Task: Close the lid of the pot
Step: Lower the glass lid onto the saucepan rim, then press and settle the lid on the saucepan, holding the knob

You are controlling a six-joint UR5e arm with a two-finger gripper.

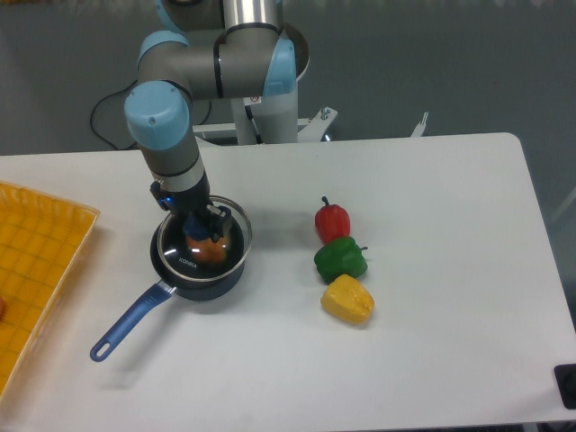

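The dark round pot (200, 279) stands left of the table's middle, its long blue handle (129, 320) pointing to the front left. The clear glass lid (203, 238) with a metal rim lies almost flat over the pot's mouth, shifted slightly to the back right. My gripper (202, 225) reaches straight down and is shut on the lid's blue knob. An orange object (209, 252) shows through the glass inside the pot.
A red pepper (332, 219), a green pepper (340, 258) and a yellow pepper (347, 300) sit in a row right of the pot. A yellow tray (36, 270) lies at the left edge. A dark object (567, 385) is at the front right corner.
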